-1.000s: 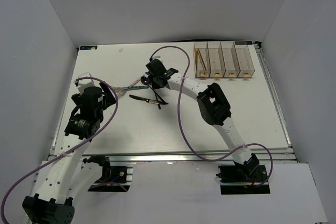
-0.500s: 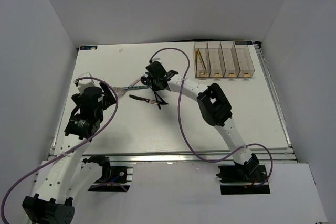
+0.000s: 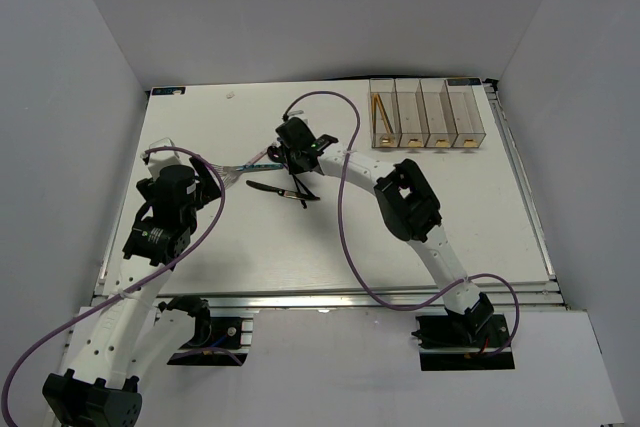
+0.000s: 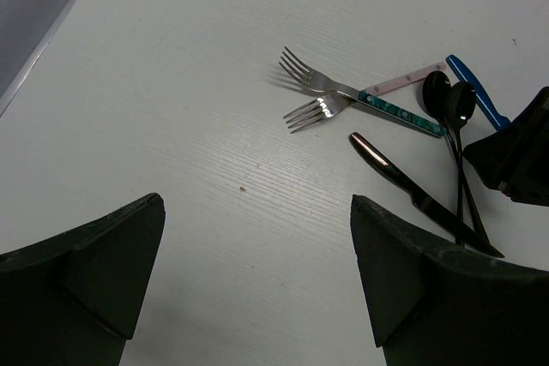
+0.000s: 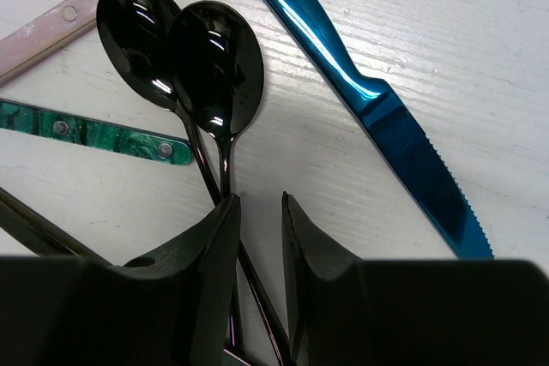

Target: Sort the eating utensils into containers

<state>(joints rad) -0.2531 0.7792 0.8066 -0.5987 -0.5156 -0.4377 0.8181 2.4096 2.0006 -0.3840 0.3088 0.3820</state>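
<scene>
Two black spoons (image 5: 214, 66) lie crossed on the white table beside a blue knife (image 5: 360, 83), a pink fork handle (image 5: 86, 15) and a green fork handle (image 5: 94, 130). My right gripper (image 5: 262, 203) is down on the table, its jaws part open just above the spoons' thin handles. In the left wrist view the two forks (image 4: 330, 96), a dark knife (image 4: 412, 195), the spoons (image 4: 446, 96) and the blue knife (image 4: 476, 92) lie ahead of my left gripper (image 4: 253, 237), which is open and empty. The containers (image 3: 428, 115) stand at the back right; the leftmost holds orange chopsticks (image 3: 380, 112).
The utensil pile (image 3: 270, 177) lies left of centre between both grippers (image 3: 292, 162). The left gripper (image 3: 212, 180) sits just left of the fork tines. White walls enclose the table on three sides. A purple cable loops over the right arm.
My right gripper has shifted slightly left over the spoons. The left arm has not moved.
</scene>
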